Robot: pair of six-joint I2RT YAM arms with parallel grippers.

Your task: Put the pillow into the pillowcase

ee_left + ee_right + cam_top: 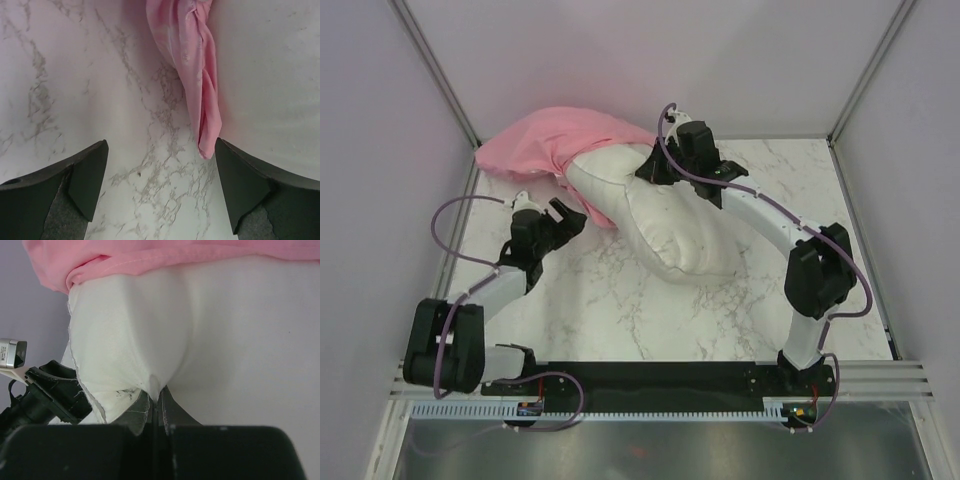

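The white pillow (675, 225) lies slanted across the middle of the table, its far end tucked under the mouth of the pink satin pillowcase (555, 140) at the back left. My right gripper (655, 170) is shut on a pinch of the pillow (135, 340) near that end, just below the pillowcase hem (150, 260). My left gripper (563, 222) hovers open above the table at the pillow's left side. In the left wrist view a hanging fold of the pillowcase (192, 70) ends just inside the right finger (240, 190), with the pillow (270, 75) beside it; nothing is between the jaws.
The marble tabletop (610, 300) is fenced by pale walls on three sides, with metal posts at the back corners. A black rail (660, 378) carries both arm bases at the near edge. The left arm shows in the right wrist view (45, 390).
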